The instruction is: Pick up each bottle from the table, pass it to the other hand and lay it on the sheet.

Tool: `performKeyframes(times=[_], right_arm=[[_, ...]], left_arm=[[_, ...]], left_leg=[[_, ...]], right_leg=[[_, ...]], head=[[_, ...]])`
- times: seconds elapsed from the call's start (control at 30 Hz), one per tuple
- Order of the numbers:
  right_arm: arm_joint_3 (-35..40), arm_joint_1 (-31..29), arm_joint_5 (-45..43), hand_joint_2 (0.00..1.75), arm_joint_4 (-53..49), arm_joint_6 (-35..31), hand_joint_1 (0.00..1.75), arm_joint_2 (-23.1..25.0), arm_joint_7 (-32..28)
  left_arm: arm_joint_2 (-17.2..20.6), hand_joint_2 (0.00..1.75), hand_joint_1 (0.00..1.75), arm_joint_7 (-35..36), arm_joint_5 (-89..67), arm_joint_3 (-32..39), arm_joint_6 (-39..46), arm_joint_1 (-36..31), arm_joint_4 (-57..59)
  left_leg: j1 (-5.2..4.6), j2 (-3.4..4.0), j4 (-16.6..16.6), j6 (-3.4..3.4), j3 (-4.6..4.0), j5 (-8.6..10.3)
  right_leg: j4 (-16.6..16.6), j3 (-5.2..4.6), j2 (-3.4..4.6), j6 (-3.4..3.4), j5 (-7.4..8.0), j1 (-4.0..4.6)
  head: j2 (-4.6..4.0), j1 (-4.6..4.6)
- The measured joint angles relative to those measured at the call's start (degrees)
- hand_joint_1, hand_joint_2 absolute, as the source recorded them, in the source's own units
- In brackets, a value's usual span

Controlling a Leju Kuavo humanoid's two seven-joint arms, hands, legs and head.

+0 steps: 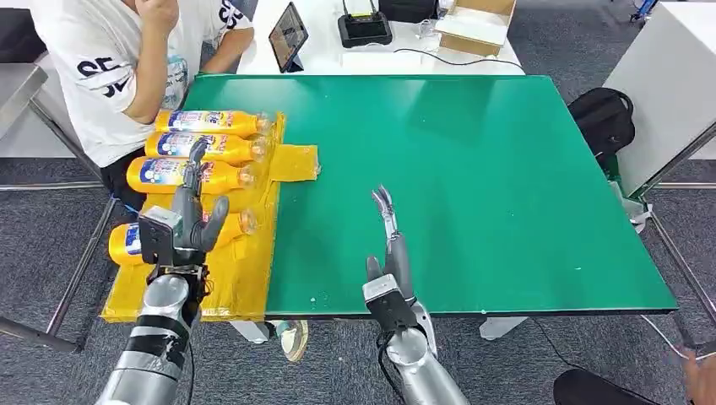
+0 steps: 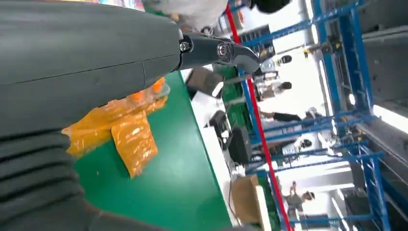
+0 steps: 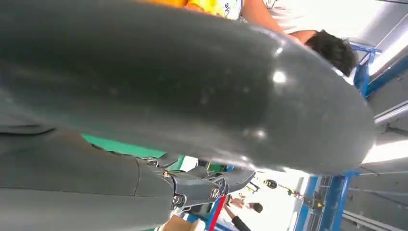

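A green table (image 1: 473, 186) carries a yellow sheet (image 1: 245, 270) with four bottles (image 1: 190, 175) lying on it. Left hand (image 1: 190, 221) above them and right hand (image 1: 390, 253) beside the sheet both spread, holding nothing. Bottles look light, slick plastic; best gripped mid-body.

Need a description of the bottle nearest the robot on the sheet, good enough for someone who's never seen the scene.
Start at the green table, then go to the yellow sheet hanging over its left edge. Four yellow bottles lie on it side by side; take the nearest bottle. It is partly hidden behind the left hand and sits furthest from the seated person.
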Motion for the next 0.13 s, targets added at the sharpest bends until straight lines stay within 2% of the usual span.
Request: performKeyframes(times=[0.13], right_arm=[[0.0, 0.21, -0.15, 0.0, 0.0, 0.17, 0.0, 0.0, 0.0]], left_arm=[[0.0, 1.75, 0.0, 0.04, -0.63, 0.0, 0.3, 0.19, -0.28]], left_leg=[[0.0, 0.0, 0.0, 0.0, 0.0, 0.0]], right_leg=[[0.0, 0.01, 0.0, 0.0, 0.0, 0.0]], head=[[0.0, 0.0]])
